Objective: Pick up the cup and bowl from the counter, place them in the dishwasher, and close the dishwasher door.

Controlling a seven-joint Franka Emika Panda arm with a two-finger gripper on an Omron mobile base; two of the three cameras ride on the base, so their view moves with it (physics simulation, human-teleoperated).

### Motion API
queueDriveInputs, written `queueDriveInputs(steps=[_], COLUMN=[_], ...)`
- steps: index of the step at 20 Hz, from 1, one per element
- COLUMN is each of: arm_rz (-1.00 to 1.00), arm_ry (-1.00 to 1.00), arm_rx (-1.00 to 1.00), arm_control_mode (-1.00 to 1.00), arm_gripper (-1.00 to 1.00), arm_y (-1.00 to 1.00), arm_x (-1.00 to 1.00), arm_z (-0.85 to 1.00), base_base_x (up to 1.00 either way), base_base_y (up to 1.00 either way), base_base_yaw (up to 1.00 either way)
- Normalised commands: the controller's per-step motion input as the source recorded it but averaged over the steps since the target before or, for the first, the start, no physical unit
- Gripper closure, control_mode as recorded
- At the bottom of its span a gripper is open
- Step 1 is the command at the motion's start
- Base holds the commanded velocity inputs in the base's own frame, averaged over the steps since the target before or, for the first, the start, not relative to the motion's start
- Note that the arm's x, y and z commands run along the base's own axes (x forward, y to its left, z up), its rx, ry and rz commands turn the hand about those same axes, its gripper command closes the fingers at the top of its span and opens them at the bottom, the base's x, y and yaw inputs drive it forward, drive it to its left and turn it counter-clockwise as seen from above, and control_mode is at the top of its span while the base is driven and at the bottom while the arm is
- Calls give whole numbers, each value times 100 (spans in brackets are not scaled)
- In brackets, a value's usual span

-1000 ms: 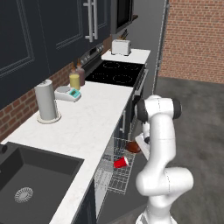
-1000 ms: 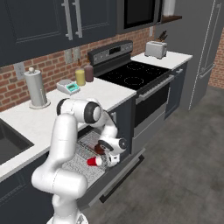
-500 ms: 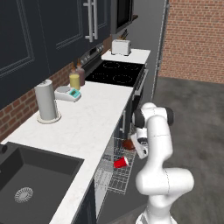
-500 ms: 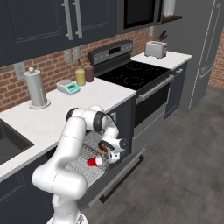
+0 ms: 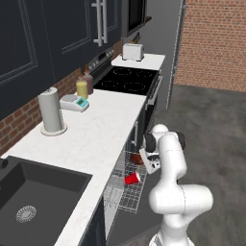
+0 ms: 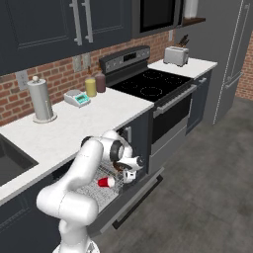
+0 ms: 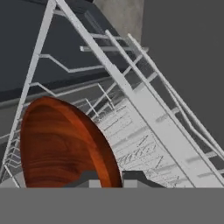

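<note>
1. Left base view: the small red tapered plastic cup lies on its side in the pull-out grey wire rack; the two-finger gripper is beside the shallow dark reddish-brown bowl.
2. Right base view: bowl over the rack, at the gripper.
3. Hand view: bowl stands on edge in the rack; whether the fingers clamp it cannot be told.

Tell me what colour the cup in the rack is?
Red; the cup shows best in the left base view.
</note>
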Motion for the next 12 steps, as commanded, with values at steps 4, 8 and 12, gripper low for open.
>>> queueDriveInputs(steps=[4,8,12], arm_rz=[0,0,0], arm_ry=[8,8,5], arm_rx=[0,0,0], arm_control_mode=[-100,-100,-100], arm_gripper=[100,100,100], arm_y=[11,13,5], arm_x=[58,52,18], arm_z=[-55,-55,-52], base_base_x=[0,0,0], base_base_y=[0,0,0], base_base_yaw=[0,0,0])
